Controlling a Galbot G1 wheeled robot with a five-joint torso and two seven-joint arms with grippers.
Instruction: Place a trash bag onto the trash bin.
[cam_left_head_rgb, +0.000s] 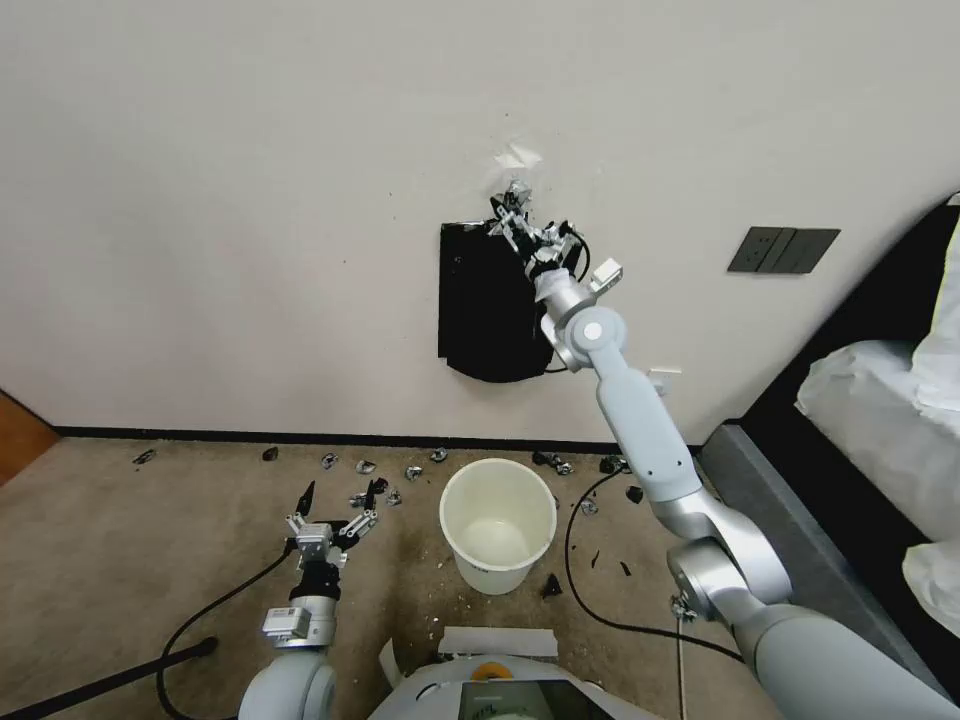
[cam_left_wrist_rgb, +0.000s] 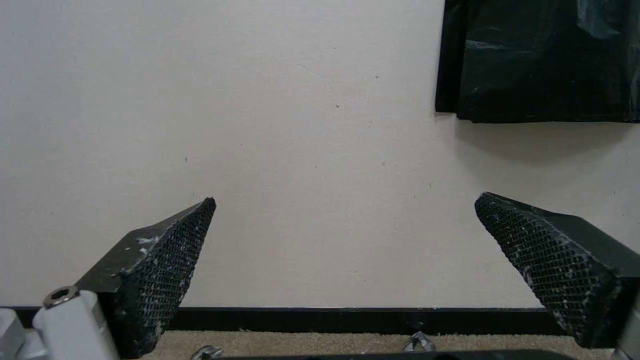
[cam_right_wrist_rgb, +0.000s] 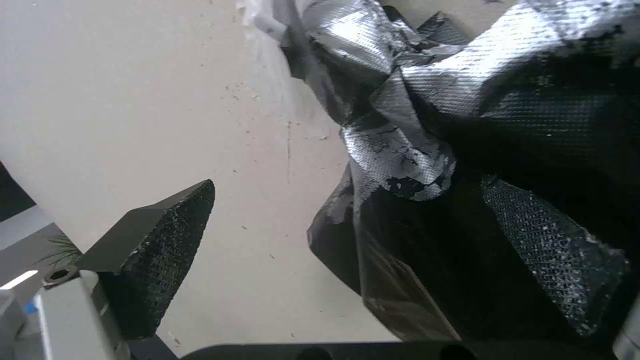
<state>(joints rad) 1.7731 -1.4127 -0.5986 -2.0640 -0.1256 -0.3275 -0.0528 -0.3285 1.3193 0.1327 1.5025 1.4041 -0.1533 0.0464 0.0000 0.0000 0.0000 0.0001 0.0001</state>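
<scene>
The black glossy plastic bag bundle (cam_left_head_rgb: 490, 310) hangs on the wall above the round cream-white plastic bin (cam_left_head_rgb: 498, 525), right pincer (cam_left_head_rgb: 520, 225) spread wide at its bunched top, apparently to pull one free; left pincer (cam_left_head_rgb: 332, 505) waits open low over the floor.
</scene>
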